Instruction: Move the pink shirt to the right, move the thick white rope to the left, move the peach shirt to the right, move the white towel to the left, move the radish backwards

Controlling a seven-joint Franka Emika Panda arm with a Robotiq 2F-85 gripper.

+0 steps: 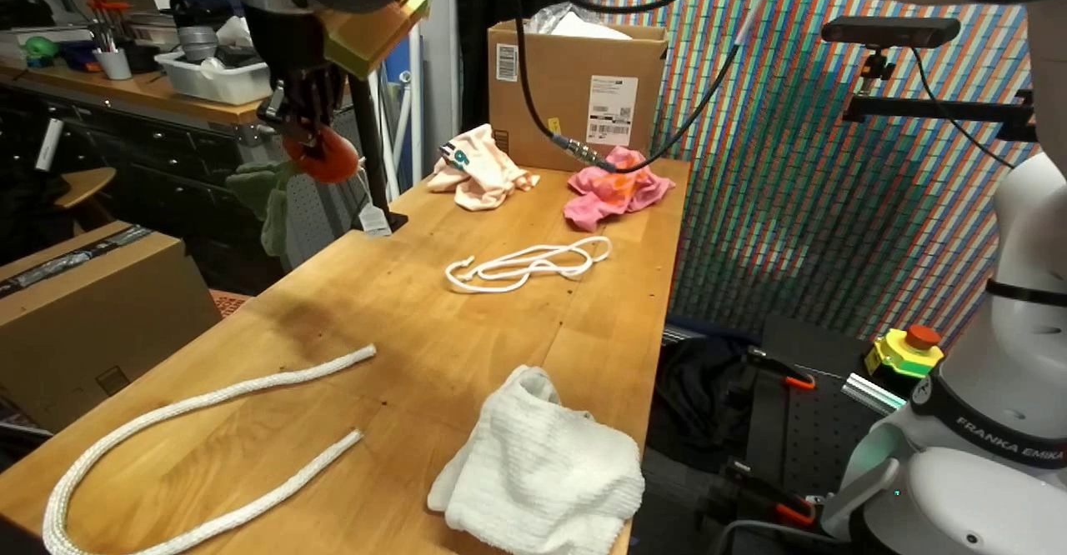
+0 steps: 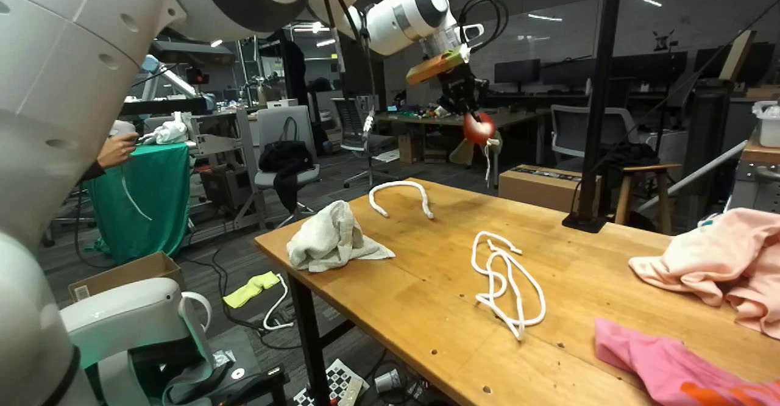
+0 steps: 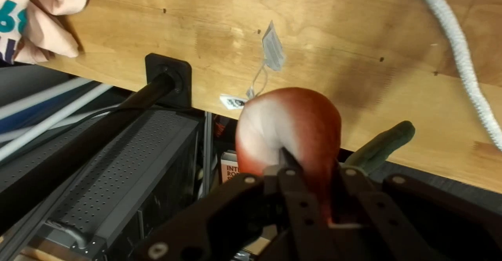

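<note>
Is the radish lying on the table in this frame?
No, in an exterior view the radish hangs in the air, held by the claw.

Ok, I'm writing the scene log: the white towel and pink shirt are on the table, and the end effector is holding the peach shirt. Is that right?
Not quite: the wrist view shows the end effector holding the radish, not the peach shirt, which lies apart on the table. The white towel and pink shirt are on the table, as you say.

This is a robotics lab. Monitors (image 2: pixel 517 72) stand beyond the gripper (image 2: pixel 473 110); an emergency-stop button (image 1: pixel 910 350) sits well apart from it.
</note>
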